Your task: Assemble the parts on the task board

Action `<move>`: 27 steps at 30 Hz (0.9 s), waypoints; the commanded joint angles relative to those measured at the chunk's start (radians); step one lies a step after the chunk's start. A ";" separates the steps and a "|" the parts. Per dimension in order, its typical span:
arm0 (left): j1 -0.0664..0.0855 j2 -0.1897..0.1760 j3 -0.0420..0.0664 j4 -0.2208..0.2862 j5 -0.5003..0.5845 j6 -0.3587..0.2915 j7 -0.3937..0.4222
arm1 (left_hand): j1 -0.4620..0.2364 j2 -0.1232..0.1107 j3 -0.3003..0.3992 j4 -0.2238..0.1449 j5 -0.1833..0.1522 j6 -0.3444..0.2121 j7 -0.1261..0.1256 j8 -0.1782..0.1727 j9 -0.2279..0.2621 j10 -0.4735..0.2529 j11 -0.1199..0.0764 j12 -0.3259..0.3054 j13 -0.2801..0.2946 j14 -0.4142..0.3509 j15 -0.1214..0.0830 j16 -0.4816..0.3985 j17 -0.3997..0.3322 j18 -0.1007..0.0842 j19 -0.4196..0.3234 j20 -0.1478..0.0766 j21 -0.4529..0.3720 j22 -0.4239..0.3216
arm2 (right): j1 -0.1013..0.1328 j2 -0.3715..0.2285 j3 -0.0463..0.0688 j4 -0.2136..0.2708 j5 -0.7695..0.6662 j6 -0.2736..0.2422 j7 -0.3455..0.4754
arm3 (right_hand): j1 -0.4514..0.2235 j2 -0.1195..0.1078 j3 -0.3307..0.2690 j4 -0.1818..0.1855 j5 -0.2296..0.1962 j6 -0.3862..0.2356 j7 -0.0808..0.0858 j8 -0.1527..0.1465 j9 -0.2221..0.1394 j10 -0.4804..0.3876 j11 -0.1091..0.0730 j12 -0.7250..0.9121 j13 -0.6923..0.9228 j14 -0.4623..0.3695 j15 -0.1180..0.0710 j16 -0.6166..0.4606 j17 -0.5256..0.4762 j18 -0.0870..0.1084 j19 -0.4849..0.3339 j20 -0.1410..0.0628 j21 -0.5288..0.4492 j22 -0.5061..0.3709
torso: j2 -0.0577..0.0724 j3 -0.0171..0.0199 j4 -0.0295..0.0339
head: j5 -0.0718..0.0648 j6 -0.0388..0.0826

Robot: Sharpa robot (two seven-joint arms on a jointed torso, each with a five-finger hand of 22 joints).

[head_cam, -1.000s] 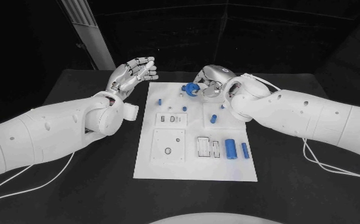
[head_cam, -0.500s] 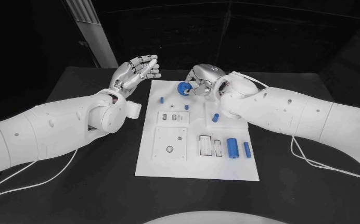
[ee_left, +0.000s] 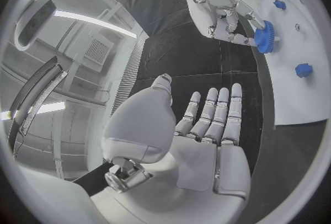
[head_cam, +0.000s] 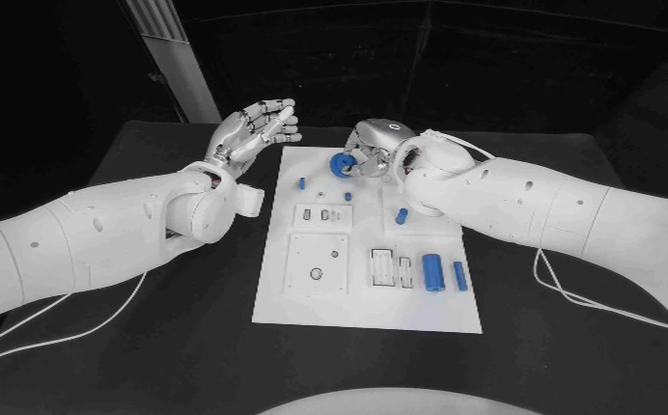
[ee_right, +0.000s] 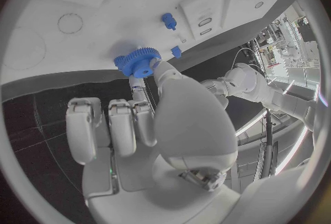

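Placement of a gear looks to be the step in hand: over the far end of the white task board (head_cam: 365,309), the right hand (head_cam: 374,150) pinches a blue toothed gear (head_cam: 340,164) in its fingertips. Beside the board's far left corner, the left hand (head_cam: 251,135) hangs flat-fingered and empty. Next, I judge, the gear must be lined up over its seat on the board and lowered squarely.

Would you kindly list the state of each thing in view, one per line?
Right hand: pinches the blue gear.
Blue gear: held at the task board's far edge.
Left hand: holds nothing, fingers straight.
Task board: flat on the table.
Two blue cylinders: lying on the board.
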 commanded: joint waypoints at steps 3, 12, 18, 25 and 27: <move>0.002 0.000 0.001 0.002 -0.004 0.007 0.188 | 0.001 0.008 -0.002 0.002 0.004 -0.006 0.148 -0.004 -0.001 -0.008 -0.001 -0.007 0.001 -0.006 0.000 -0.006 0.000 -0.003 -0.009 0.001 -0.004 -0.001 | 0.001 0.013 0.001 -0.014 -0.014 0.038 0.006 | -0.008 0.005 0.000 -0.007 -0.003 0.032 -0.028 0.005 0.001 0.106 0.009 0.003 0.263 0.104 -0.001 0.002 0.263 -0.007 0.105 -0.003 0.003 0.263 | 0.000 -0.0006 -0.0005 | -0.002 0.003; 0.002 0.000 0.001 0.004 -0.004 0.008 0.188 | 0.002 0.009 -0.002 0.002 0.004 -0.005 0.148 -0.004 -0.001 -0.008 -0.001 -0.007 0.001 -0.006 0.000 -0.006 0.000 -0.003 -0.010 0.001 -0.004 -0.001 | 0.001 0.025 0.001 -0.028 -0.019 0.051 0.004 | -0.007 0.005 0.000 -0.008 -0.005 0.031 -0.028 0.003 0.000 0.106 0.010 0.003 0.263 0.104 -0.001 0.002 0.263 -0.007 0.105 -0.002 0.003 0.263 | -0.001 -0.0015 -0.0016 | -0.008 -0.006; 0.002 0.000 0.001 0.004 -0.004 0.008 0.188 | 0.002 0.009 -0.002 0.002 0.004 -0.005 0.148 -0.004 -0.001 -0.008 -0.001 -0.007 0.001 -0.006 0.000 -0.006 0.000 -0.003 -0.010 0.001 -0.004 -0.001 | 0.001 0.032 0.001 -0.034 -0.019 0.072 -0.004 | -0.009 0.002 -0.001 -0.011 -0.011 0.027 -0.026 -0.001 -0.002 0.106 0.011 0.003 0.263 0.104 0.001 0.002 0.263 -0.007 0.105 -0.001 0.003 0.263 | -0.001 -0.0008 0.0007 | -0.010 -0.006; 0.002 0.000 0.001 0.005 -0.004 0.007 0.187 | 0.002 0.009 -0.002 0.002 0.004 -0.005 0.148 -0.004 -0.001 -0.008 -0.001 -0.007 0.001 -0.006 0.000 -0.006 0.000 -0.003 -0.010 0.001 -0.004 -0.001 | 0.001 0.040 0.001 -0.043 -0.020 0.092 -0.010 | -0.010 0.001 -0.001 -0.013 -0.014 0.025 -0.025 -0.004 -0.003 0.106 0.012 0.003 0.263 0.104 0.001 0.002 0.263 -0.007 0.105 -0.001 0.003 0.263 | -0.001 -0.0007 -0.0004 | -0.010 -0.005; 0.002 0.000 0.001 0.005 -0.004 0.007 0.187 | 0.002 0.009 -0.002 0.002 0.004 -0.005 0.148 -0.004 -0.001 -0.008 -0.001 -0.007 0.001 -0.006 0.000 -0.006 0.000 -0.003 -0.010 0.001 -0.004 -0.001 | 0.001 0.042 0.001 -0.046 -0.020 0.099 -0.013 | -0.013 0.000 -0.002 -0.015 -0.020 0.021 -0.023 -0.008 -0.005 0.106 0.013 0.003 0.263 0.104 0.002 0.002 0.263 -0.007 0.105 0.000 0.003 0.263 | -0.001 -0.0010 -0.0004 | -0.011 -0.006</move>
